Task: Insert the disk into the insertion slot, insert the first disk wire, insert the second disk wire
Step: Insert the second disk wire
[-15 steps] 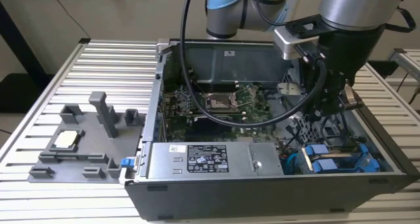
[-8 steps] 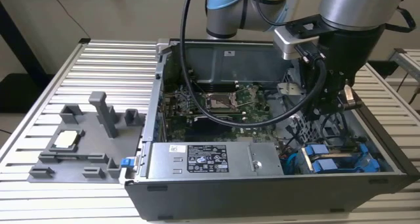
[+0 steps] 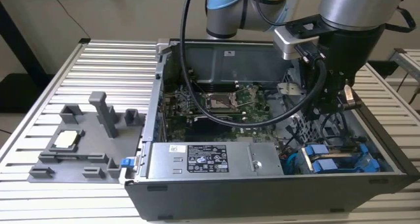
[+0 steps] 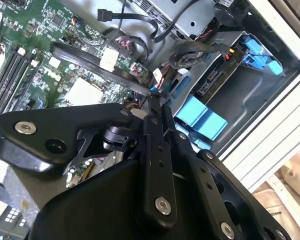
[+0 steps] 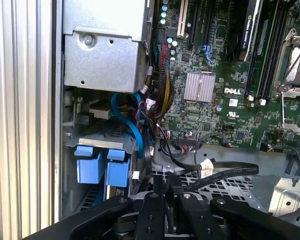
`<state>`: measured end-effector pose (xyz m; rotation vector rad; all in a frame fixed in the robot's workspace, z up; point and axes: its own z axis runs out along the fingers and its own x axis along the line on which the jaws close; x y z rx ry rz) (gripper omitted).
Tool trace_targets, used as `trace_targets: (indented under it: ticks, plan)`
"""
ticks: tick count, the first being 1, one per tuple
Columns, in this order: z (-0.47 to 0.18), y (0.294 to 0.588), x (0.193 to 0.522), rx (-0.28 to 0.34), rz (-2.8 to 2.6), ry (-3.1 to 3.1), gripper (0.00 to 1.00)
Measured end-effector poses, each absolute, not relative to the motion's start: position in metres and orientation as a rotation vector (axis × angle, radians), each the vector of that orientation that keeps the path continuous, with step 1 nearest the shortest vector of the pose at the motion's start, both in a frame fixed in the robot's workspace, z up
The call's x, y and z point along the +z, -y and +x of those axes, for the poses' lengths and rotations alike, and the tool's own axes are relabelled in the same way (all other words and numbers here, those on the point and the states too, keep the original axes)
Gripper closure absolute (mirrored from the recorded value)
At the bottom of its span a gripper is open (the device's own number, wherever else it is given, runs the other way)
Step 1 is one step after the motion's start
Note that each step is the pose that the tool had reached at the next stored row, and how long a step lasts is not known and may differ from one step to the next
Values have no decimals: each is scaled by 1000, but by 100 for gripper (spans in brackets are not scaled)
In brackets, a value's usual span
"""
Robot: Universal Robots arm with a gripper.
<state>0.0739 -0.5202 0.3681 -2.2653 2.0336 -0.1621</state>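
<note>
End effector [image 4: 157, 107] fingers pinched close together low inside the case, apparently on a thin black cable end [image 4: 151, 100]; whether it truly grips cannot be told. Just beyond the tips in the second wrist view sits the disk [image 4: 217, 82], blue carrier tabs showing, already seated in the insertion slot [image 4: 260, 95] at the case corner nearest the exterior camera. Disk's long axis runs away from the end effector. Motherboard [image 5: 230, 75] farther off.

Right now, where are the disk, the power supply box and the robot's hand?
disk [image 3: 341, 162], exterior view, blue carrier tabs.
power supply box [image 3: 206, 159], exterior view, its label.
hand [image 4: 155, 107], second wrist view, between its fingertips.
</note>
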Motion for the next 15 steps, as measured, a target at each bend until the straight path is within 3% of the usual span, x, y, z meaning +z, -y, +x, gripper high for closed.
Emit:
trace_targets:
  ticks: [15]
  plan:
    - [83, 545, 368, -151, -2270, -2039, 84]
